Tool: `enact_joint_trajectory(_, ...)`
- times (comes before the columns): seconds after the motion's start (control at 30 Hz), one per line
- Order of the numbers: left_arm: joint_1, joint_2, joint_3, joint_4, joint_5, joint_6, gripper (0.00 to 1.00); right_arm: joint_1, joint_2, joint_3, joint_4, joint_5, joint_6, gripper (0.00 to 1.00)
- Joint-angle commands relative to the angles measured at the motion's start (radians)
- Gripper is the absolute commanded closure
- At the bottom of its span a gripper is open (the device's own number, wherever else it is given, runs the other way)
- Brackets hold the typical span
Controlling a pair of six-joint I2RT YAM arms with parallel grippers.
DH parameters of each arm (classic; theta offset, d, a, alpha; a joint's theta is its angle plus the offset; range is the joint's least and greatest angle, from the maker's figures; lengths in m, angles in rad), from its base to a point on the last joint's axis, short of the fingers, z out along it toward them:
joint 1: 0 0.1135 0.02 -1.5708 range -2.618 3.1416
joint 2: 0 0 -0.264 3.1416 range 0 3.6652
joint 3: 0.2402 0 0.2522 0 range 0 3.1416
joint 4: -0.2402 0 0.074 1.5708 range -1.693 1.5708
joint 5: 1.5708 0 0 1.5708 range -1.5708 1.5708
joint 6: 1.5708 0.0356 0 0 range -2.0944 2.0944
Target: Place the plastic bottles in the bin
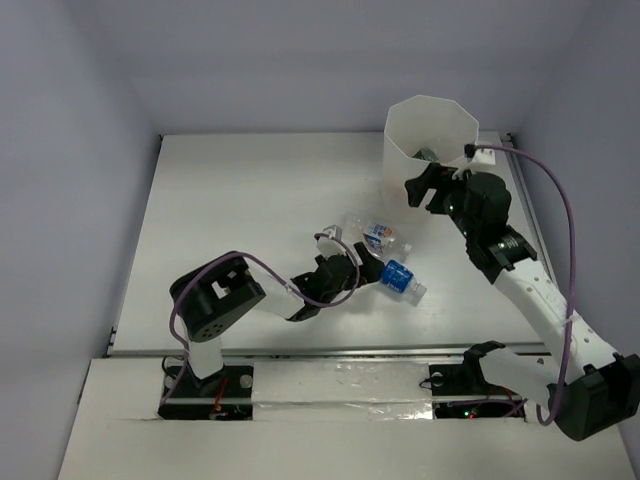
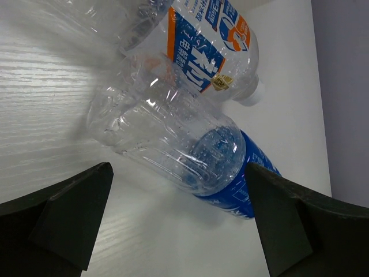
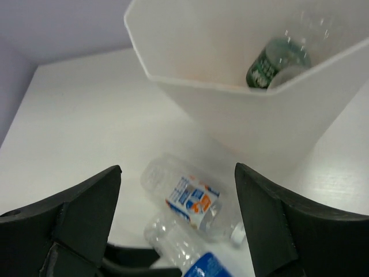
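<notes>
The setting is a robotics lab test cell. A plain white table [image 1: 250, 190] fills the centre of the top view. Bare pale walls [image 1: 60, 200] enclose it at the left, right and top of the frame. Two robot arms [image 1: 215, 300] are bolted along the bottom edge, with an exposed purple cable [image 1: 243, 254] looping from the left arm. Only a white bin [image 1: 400, 160] and plastic bottles [image 1: 400, 277] occupy the table.

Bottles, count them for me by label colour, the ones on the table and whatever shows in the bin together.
orange-and-blue-label bottle: 1
blue-label bottle: 1
green-label bottle, inside the bin: 1
Total in view: 3
</notes>
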Motion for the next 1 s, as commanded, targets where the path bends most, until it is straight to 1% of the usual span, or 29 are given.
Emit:
enact_joint_trajectory(0.0,-0.002,0.018,0.04,0.038,-0.05,-0.055,0.01,0.021,-0.097,-0.074,0.081,-0.05,0.028,0.16)
enact_joint_trajectory(0.13,-0.002,0.047,0.091,-0.031,-0.102,-0.082,0.01,0.073,-0.131,-0.171,0.095,-0.081,0.05,0.16)
enact_joint_trajectory(0.27,-0.002,0.062,0.126,-0.096,-0.153,-0.095,0.01,0.114,-0.13,-0.214,0.095,-0.081,0.057,0.15)
enact_joint_trajectory(0.3,-0.002,0.073,0.138,-0.105,-0.159,-0.089,0.01,0.13,-0.128,-0.221,0.124,-0.088,0.059,0.15)
enact_joint_trajectory(0.33,-0.002,0.081,0.151,-0.149,-0.171,-0.087,0.01,0.142,-0.124,-0.229,0.128,-0.092,0.063,0.14)
enact_joint_trajectory(0.4,-0.002,0.102,0.189,-0.192,-0.181,-0.081,0.01,0.142,-0.121,-0.243,0.132,-0.101,0.065,0.14)
enact_joint_trajectory(0.57,-0.002,0.122,0.206,-0.272,-0.205,-0.052,0.01,0.163,-0.145,-0.261,0.124,-0.113,0.066,0.13)
enact_joint_trajectory(0.67,-0.002,0.118,0.197,-0.3,-0.208,-0.026,0.05,0.163,-0.168,-0.258,0.112,-0.113,0.059,0.13)
enact_joint_trajectory(0.77,-0.002,0.095,0.162,-0.308,-0.204,0.002,0.15,0.163,-0.171,-0.249,0.109,-0.113,0.053,0.12)
enact_joint_trajectory(0.87,-0.002,0.062,0.128,-0.326,-0.219,0.02,0.19,0.163,-0.168,-0.255,0.109,-0.142,0.056,0.12)
enact_joint_trajectory(0.97,-0.002,0.032,0.082,-0.335,-0.257,0.037,0.26,0.163,-0.17,-0.264,0.11,-0.151,0.06,0.12)
